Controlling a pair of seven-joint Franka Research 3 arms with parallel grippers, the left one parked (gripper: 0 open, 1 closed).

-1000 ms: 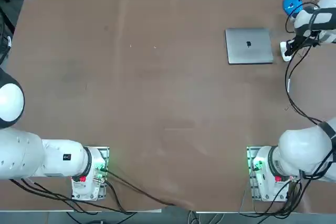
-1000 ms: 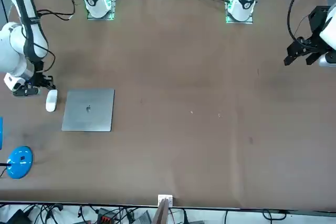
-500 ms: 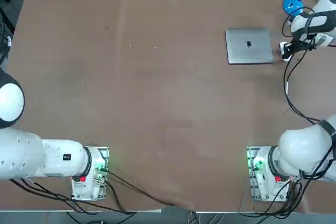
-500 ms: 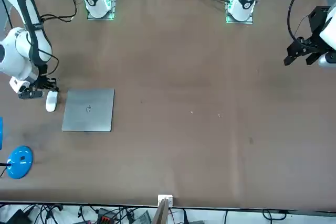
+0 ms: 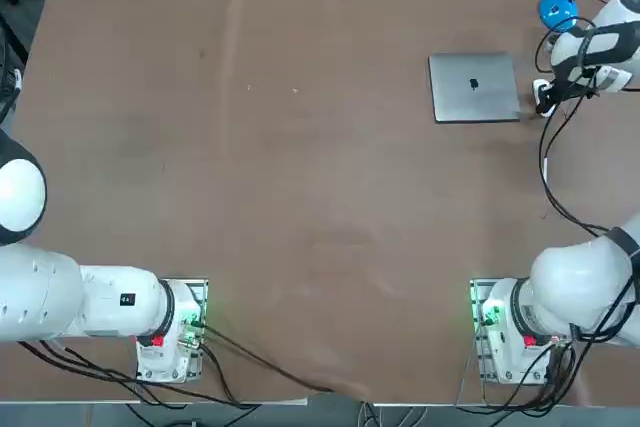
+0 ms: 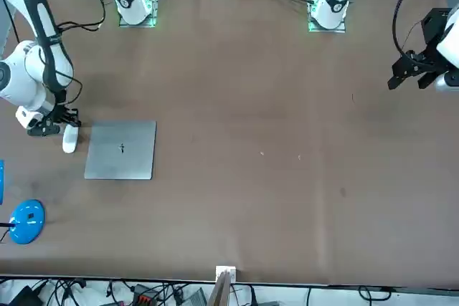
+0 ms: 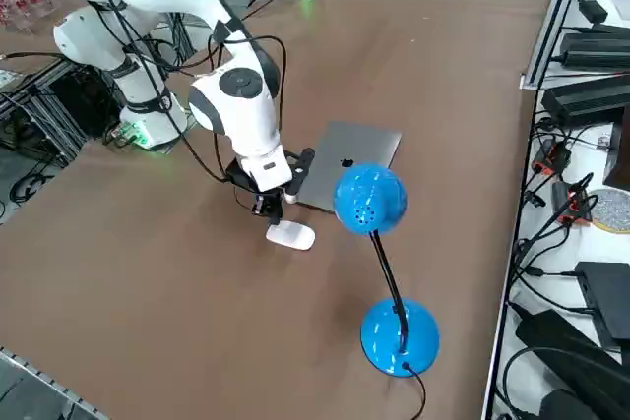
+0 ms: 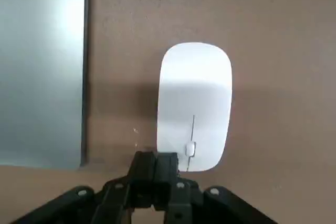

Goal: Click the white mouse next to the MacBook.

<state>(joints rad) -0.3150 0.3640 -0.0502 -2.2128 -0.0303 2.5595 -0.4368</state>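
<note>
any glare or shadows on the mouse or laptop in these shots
Right wrist view: a soft grey shadow band crosses the white mouse, and a bright glare patch whitens the MacBook lid; the shut right gripper sits at the mouse's edge. Top view: the MacBook looks evenly grey, no glare.

White mouse [image 5: 541, 89] mostly hidden under the right gripper [image 5: 546, 97] from overhead; MacBook [image 8: 42, 66] cropped at wrist view's edge.

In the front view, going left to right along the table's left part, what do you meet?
Blue lamp base → right hand, closed, beside the mouse's robot-side end → white mouse → MacBook, lid shut, with only bare table beyond it.
</note>
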